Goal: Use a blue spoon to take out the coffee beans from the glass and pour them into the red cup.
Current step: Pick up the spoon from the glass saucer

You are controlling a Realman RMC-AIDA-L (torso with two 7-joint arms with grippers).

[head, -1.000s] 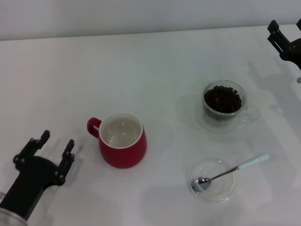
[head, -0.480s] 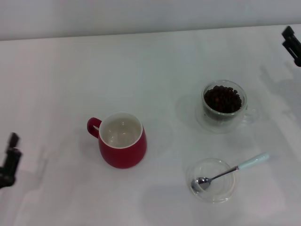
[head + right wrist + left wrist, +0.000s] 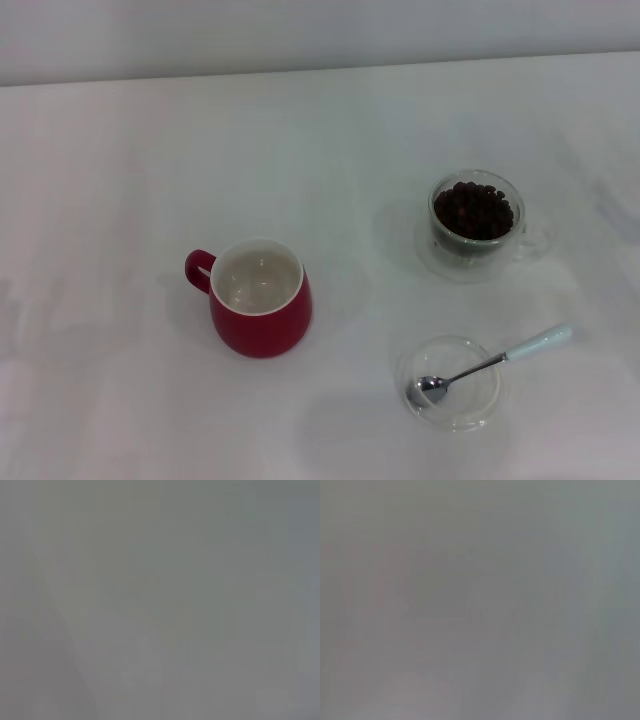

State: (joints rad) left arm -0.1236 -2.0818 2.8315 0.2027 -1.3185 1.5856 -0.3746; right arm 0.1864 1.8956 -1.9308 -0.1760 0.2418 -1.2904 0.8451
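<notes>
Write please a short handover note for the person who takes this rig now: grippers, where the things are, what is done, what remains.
Grippers: neither the left nor the right one shows in any view; both wrist views show nothing usable.
Things: the red cup stands upright on the table, left of centre, white inside, no beans in it. The glass stands to the right and farther back, filled with beans. The spoon lies in front of the glass, its bowl in a clear dish, its blue handle sticking out over the rim to the right.
Done: nothing; spoon not picked up.
Left: take the spoon, scoop beans, pour into the cup.
</notes>
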